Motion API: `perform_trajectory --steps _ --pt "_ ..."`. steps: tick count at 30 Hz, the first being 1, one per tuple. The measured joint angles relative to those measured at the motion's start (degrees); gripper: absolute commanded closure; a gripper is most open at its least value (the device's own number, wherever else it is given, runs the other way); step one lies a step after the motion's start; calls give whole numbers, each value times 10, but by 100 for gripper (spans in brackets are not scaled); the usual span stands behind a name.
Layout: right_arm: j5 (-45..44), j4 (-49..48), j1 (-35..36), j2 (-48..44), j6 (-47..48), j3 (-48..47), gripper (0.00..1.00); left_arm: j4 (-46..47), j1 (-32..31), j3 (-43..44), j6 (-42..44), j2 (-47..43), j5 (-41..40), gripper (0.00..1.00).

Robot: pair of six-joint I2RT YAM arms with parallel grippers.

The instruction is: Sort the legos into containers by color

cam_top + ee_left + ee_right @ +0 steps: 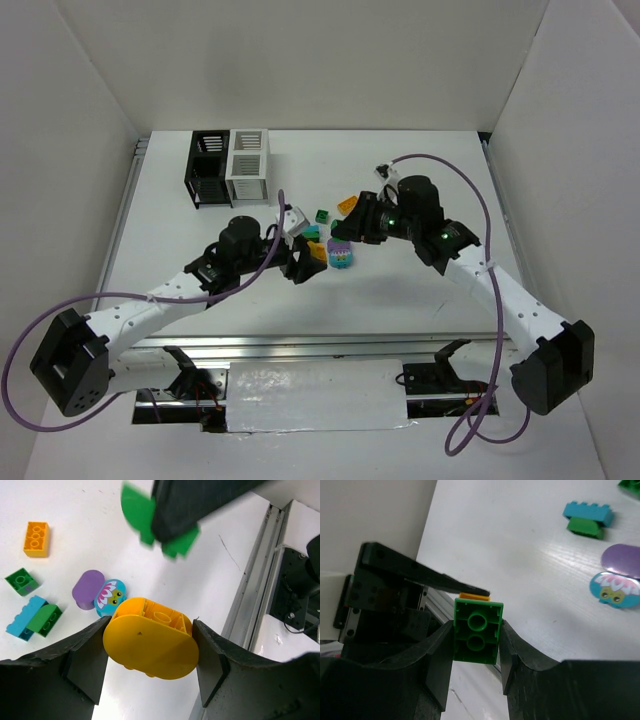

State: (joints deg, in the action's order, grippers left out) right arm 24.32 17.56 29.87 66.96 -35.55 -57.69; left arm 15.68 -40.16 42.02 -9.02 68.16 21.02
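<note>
Left gripper [150, 632]: clamped on a yellow rounded brick [147, 652], one finger pad pressed to each side, the studded hollow face turned up towards the wrist camera.
Right gripper [476, 627]: closed on a green two-stud brick [476, 641], pinched by its long sides (in the left wrist view it is only a blurred green shape under a dark finger).
Gripper positions: close together over the middle of the white table [420, 320], tips facing each other.
Loose legos: an orange brick [36, 539], a small green brick [21, 581], a teal brick [22, 622] touching a green piece [48, 618], and a purple piece [86, 589] joined to a blue flower-face piece [111, 596], all lying on the table near the two grippers.
Containers: black bin [208, 168] and white bin [248, 165] joined side by side at the far left of the table, well apart from the bricks.
Bin contents: cannot tell from above.
</note>
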Motion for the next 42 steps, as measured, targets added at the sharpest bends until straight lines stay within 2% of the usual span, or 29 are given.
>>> perform_trajectory --steps 3,7,11,14,17,20,23,30,42 --pt "30 -8 -40 -15 3 7 100 -10 0 0 1 1 10 100" --pt "32 -8 -54 -43 3 11 100 -11 5 0 -3 3 -1 100" --pt "11 -14 -58 -77 2 28 100 -23 56 22 -41 4 -80 100" --pt "3 -17 -63 -88 0 46 100 -47 124 110 -95 37 -175 100" --pt "3 -17 -66 -86 0 54 100 -87 178 264 -138 122 -264 100" --pt "4 -17 -68 -88 0 59 100 -116 209 391 -164 193 -318 100" --pt "3 -16 -73 -96 1 67 100 -149 231 456 -188 229 -343 100" --pt "5 -17 -74 -108 5 79 100 -193 271 470 -216 248 -342 100" --pt "20 -23 -74 -107 5 81 100 -200 273 471 -211 251 -320 100"
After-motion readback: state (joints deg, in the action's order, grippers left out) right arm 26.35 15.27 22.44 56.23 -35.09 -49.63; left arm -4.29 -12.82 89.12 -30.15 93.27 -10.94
